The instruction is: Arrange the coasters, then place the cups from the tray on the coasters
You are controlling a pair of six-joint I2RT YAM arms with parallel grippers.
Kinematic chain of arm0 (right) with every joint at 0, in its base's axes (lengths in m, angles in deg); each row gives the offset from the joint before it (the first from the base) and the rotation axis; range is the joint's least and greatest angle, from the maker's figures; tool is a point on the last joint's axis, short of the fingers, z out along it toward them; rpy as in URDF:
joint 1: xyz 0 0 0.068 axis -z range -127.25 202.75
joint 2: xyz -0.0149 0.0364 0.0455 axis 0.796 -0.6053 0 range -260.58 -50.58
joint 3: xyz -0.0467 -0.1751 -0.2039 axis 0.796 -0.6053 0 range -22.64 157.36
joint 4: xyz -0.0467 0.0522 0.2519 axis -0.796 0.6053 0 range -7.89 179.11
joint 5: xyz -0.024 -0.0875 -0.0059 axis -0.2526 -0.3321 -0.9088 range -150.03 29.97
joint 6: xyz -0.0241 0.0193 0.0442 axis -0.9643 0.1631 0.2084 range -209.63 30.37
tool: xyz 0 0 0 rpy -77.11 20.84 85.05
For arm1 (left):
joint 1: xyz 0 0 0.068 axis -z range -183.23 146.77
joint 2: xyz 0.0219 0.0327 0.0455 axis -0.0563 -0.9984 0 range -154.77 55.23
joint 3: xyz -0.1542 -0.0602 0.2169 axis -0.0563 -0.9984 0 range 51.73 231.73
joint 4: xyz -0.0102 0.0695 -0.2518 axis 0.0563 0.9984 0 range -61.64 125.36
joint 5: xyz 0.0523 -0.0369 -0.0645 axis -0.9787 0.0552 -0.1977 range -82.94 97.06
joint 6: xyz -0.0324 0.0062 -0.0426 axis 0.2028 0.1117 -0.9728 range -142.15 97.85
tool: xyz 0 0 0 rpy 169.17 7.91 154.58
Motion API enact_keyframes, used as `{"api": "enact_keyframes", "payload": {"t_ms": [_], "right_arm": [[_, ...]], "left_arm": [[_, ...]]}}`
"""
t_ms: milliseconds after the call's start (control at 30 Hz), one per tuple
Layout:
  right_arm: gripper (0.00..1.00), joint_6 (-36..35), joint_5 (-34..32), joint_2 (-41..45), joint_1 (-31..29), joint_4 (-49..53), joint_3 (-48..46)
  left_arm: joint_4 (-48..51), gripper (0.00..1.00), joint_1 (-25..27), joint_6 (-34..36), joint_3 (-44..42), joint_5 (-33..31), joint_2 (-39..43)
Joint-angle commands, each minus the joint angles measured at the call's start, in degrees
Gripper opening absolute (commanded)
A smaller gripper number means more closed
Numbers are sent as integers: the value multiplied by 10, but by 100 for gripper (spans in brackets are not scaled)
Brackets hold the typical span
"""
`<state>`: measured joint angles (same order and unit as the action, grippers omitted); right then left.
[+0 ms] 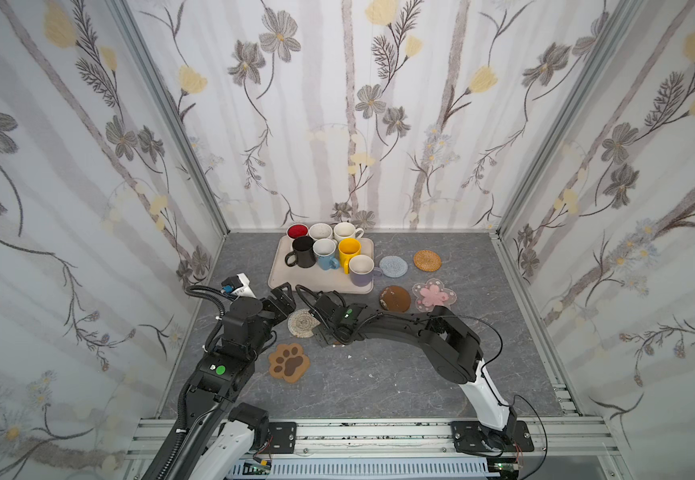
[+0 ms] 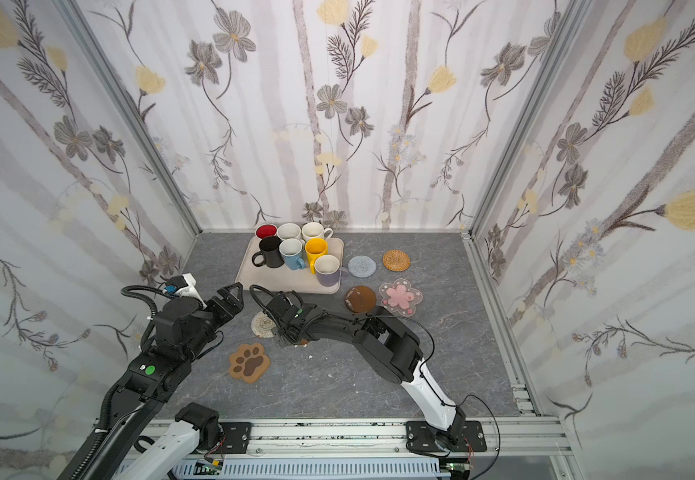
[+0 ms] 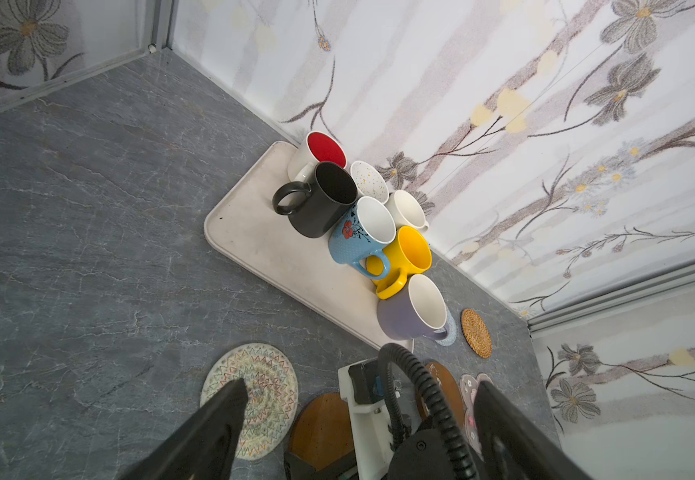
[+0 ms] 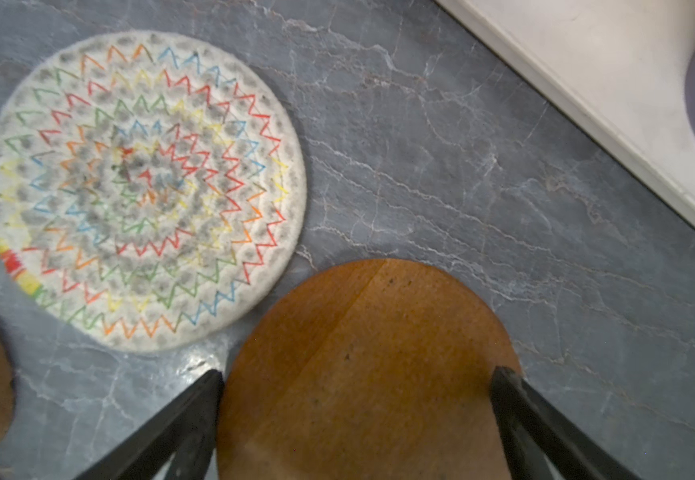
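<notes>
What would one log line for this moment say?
cups: all on tray | right claw: open over amber coaster | left claw: open, empty

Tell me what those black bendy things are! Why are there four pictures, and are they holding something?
Those are two robot arms standing at the edge of a grey table. Each ends in a gripper, a pincher with two fingers. Two pictures look down from high up, side by side like two eyes. The other two come from small cameras on the arms' wrists, showing the black fingers close up. A beige tray carries seven mugs, like the yellow mug. Flat coasters lie around, such as the paw-print coaster and the spiral coaster. The left gripper is open and empty. The right gripper hangs open over an amber disc lying on the table.
</notes>
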<state>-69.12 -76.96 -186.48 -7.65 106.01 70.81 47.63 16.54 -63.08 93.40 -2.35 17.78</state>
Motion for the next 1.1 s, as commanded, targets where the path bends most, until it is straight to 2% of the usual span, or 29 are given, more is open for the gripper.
{"api": "enact_keyframes", "payload": {"t_ms": [0, 233, 500, 1067], "right_arm": [[96, 8, -14, -7, 2, 11, -1], [90, 16, -11, 2, 9, 8, -27], [84, 29, -13, 41, 21, -12, -103], [82, 67, -17, 145, 34, -53, -278]], "left_arm": [[6, 88, -2, 4, 6, -4, 1], [7, 88, -1, 8, 11, -1, -3], [5, 88, -2, 9, 14, 4, -14], [-8, 88, -2, 10, -4, 23, -44]]}}
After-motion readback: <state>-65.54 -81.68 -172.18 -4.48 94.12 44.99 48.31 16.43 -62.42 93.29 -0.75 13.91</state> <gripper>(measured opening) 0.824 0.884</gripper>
